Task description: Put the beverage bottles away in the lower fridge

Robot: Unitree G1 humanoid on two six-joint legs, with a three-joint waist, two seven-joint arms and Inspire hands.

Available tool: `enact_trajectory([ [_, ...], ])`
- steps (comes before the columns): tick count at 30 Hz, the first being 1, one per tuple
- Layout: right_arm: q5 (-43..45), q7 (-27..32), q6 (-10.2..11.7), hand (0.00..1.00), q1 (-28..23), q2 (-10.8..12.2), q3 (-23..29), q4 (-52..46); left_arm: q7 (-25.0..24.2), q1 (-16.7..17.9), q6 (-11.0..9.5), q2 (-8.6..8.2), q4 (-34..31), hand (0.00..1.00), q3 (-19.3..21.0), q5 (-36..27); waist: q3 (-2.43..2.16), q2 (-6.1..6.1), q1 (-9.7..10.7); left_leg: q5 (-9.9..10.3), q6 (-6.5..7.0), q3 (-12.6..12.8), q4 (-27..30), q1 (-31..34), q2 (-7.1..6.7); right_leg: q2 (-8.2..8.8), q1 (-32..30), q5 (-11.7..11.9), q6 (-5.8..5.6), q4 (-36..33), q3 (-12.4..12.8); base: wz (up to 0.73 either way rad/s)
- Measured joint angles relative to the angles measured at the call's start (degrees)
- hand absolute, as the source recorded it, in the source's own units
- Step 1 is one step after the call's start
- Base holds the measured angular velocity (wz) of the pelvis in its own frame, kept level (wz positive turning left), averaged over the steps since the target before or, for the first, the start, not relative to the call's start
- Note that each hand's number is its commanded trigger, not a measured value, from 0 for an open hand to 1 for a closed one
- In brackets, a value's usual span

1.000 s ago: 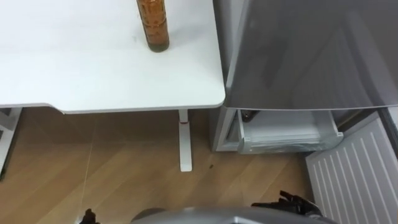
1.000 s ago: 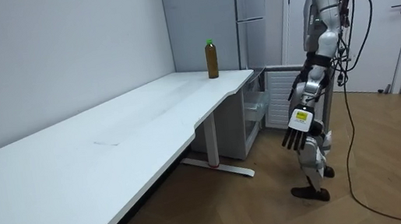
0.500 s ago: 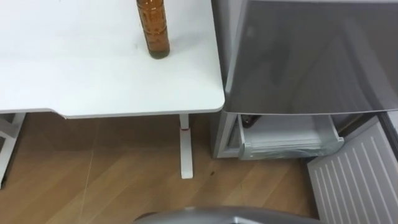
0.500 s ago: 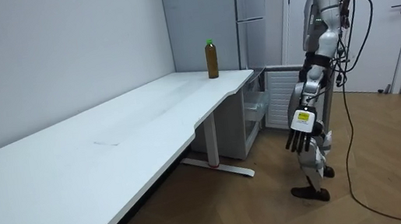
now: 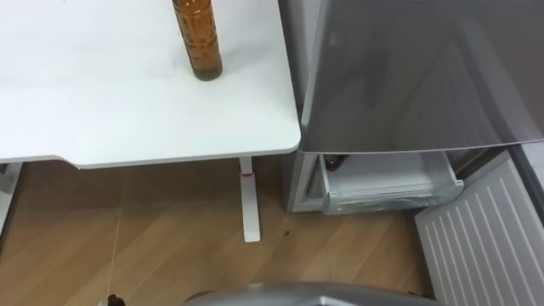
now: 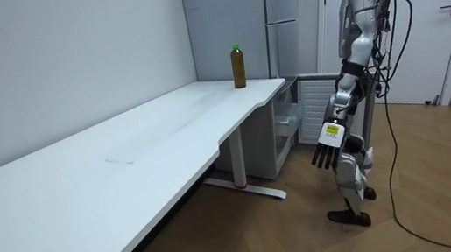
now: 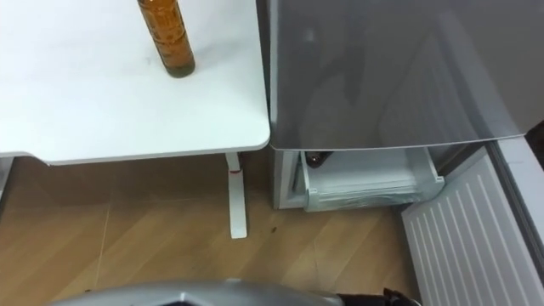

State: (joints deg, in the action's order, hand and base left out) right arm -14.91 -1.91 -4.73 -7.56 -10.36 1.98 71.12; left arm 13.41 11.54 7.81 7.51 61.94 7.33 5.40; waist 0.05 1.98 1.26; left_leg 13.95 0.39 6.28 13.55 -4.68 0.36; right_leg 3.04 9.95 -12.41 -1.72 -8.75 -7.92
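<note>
Left hand: hangs low in front of the robot's legs, fingers straight and spread, holding nothing.
Right hand: a dark sliver at the right eye view's bottom edge; its state cannot be told.
Drink: tall amber ribbed plastic bottle with a green cap, upright on the white table, near the corner beside the grey fridge.
Lower fridge: white door swung open, white drawer showing.
Handling: probably full, so fairly heavy, stiff and easily tipped; wrap round the ribbed mid-body and keep it upright.
</note>
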Motion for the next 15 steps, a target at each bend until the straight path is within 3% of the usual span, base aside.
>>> enact_trajectory([
  [4, 0.11, 0.91, 0.21, 0.0, -0.69, 0.2, 0.44, -0.16, 2.08, 0.1, -1.33, -0.3, 0.07, 0.0, 2.14, -5.98, 0.01, -0.23, -0.27, 0.18, -0.21, 0.0, 0.02, -0.13, 0.19, -0.19, -0.04, 0.05, 0.07, -0.02, 0.17, -0.02],
  [9, 3.54, 2.45, 0.16, 0.0, -1.01, 0.13, 0.45, -0.81, 7.09, -0.39, -2.22, -0.18, -0.29, 0.0, 7.64, -17.97, 0.09, -1.53, -0.54, 0.18, -0.23, 0.37, -0.41, -1.08, 0.18, -0.21, 0.14, 0.09, 0.12, -0.16, 0.76, -0.07],
  [15, 5.31, 2.54, 0.21, 0.0, -1.66, 0.15, 1.81, -1.33, 13.32, -0.78, -4.8, 0.08, -6.43, 0.0, 11.0, -22.87, 0.09, -1.91, -0.7, 0.14, -0.22, 0.07, -0.8, -1.1, 0.14, -0.22, 0.3, 0.09, 0.12, -0.16, 0.61, 0.0],
])
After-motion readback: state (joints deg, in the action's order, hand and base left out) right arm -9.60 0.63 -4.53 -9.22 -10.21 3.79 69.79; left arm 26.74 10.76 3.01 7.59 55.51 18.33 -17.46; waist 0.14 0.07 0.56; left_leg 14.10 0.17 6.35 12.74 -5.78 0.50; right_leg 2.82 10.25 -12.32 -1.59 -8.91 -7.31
